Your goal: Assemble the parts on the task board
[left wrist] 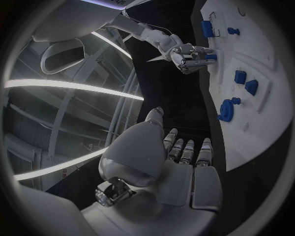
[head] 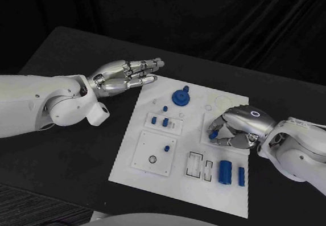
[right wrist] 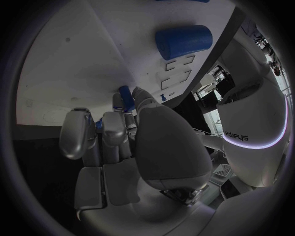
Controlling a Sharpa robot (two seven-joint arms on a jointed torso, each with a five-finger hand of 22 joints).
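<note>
The white task board (head: 182, 179) lies mid-table. My right hand (head: 237, 130) curls over its right half and pinches a small blue part (head: 212, 134) at its fingertips, low against the board; the same part (right wrist: 125, 96) shows between those fingers in the right wrist view. My left hand (head: 127, 73) hovers beside the board's far left corner, fingers stretched out and holding nothing. A blue gear (head: 181, 97) sits near the board's far edge. Small blue pegs (head: 164, 122) stand at the board's centre left. A thick blue cylinder (head: 226, 171) and a thinner one (head: 241, 176) lie at the near right.
A raised white block (head: 155, 153) with one blue peg (head: 166, 147) sits at the board's near left. Empty slots (head: 195, 164) lie beside the cylinders. Black table (head: 56, 160) surrounds the board on all sides.
</note>
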